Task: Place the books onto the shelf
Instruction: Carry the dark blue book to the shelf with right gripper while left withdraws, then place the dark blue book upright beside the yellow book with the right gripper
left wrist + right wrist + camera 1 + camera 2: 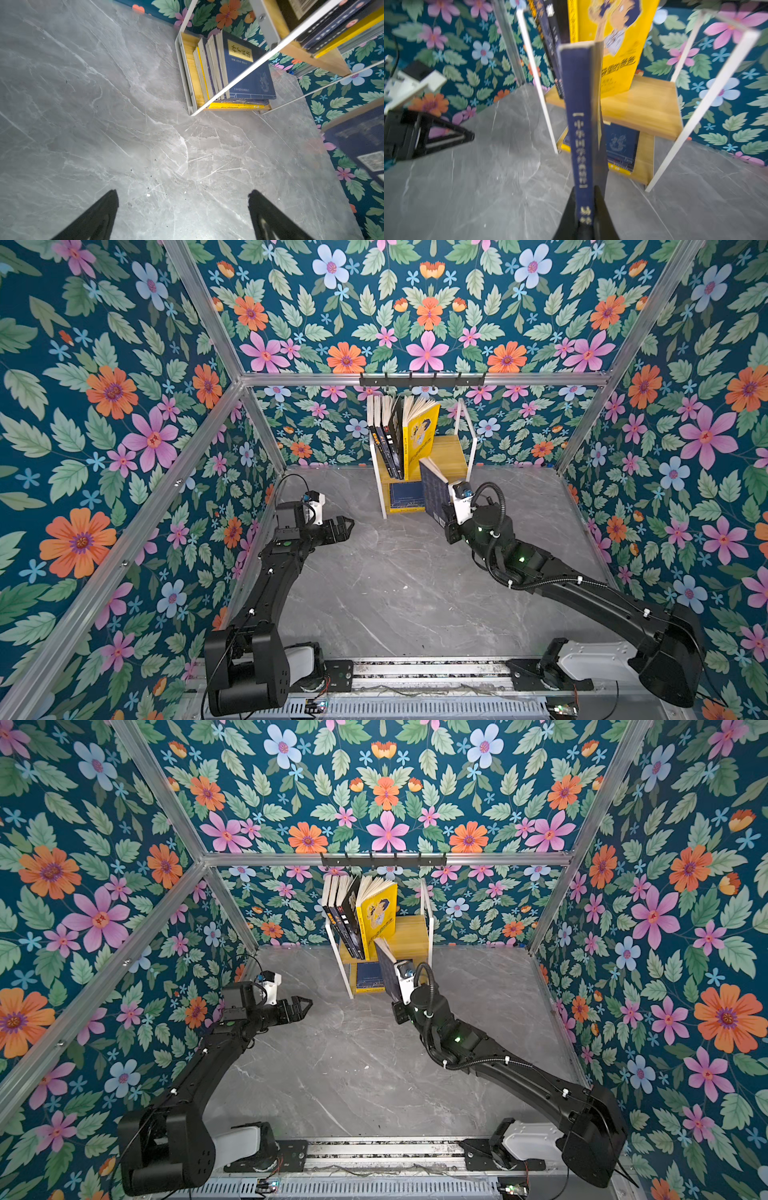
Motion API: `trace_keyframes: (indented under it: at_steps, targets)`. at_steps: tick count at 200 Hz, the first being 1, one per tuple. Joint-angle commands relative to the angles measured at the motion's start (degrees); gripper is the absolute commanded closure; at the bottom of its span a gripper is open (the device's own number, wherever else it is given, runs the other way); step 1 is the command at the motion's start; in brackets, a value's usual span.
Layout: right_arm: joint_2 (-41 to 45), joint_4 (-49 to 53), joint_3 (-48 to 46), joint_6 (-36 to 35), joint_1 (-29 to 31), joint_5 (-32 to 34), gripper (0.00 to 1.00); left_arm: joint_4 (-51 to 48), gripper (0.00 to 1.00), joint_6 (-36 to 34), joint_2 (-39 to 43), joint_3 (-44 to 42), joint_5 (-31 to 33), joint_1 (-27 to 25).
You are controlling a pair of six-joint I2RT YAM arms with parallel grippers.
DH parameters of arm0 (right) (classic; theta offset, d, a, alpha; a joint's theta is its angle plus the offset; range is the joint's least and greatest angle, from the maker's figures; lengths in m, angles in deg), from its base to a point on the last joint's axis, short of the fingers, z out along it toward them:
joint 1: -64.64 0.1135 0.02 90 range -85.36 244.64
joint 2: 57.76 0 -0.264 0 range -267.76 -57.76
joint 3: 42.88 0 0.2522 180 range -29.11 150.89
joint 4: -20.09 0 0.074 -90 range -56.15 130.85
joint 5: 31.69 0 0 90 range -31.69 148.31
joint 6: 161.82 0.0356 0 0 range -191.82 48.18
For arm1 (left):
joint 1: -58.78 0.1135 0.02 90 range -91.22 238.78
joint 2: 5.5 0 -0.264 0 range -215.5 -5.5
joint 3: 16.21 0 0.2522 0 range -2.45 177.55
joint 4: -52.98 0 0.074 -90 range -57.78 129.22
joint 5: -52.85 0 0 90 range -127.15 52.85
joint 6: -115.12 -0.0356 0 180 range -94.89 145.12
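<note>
Right wrist view shows the right gripper (584, 199) clamped on the lower end of a navy book (579, 124), held upright, spine toward the camera, just in front of the shelf (451, 452). The upper board already carries a row of standing books that ends in a yellow book (419, 435), which leans with its pages fanned. More books (245, 68) lie stacked on the lower board. The left gripper (348, 531) hangs over the table (395, 572) with its jaws wide apart and empty, well clear of the shelf.

The step in hand looks like sliding the navy book into the bare space beside the yellow one. To do this well, its bottom edge should probably clear the upper board first. It should then go in straight and upright, between the yellow cover and the white frame post. The grip should let go only once the book rests on the wood.
</note>
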Motion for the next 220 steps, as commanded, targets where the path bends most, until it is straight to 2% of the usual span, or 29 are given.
trace_keyframes:
  at_steps: [1, 71, 118, 159, 220]
  targets:
    - [-1.3, -3.3, 2.9, 3.1, -1.4, 2.9, 1.0, -0.2, 0.0, -2.4, 0.3, 0.4, -0.1, 0.0]
    - [-14.6, -11.6, 15.3, 0.4, -6.9, 7.9, 1.0, -1.5, 0.0, -3.7, 1.9, 1.4, -1.1, 1.1]
    - [-26.5, -15.3, 23.4, 0.1, -10.3, 1.9, 1.0, -0.8, 0.0, -3.4, 2.4, 0.7, -2.4, 1.2]
    - [-35.0, -17.2, 31.5, -5.8, -10.8, -4.6, 1.0, -0.4, 0.0, -4.9, 2.5, 0.1, -1.4, 1.2]
    - [-41.9, -14.6, 38.7, -10.1, -10.9, -12.5, 1.0, -0.6, 0.0, -5.3, 2.6, 0.2, -2.0, 1.3]
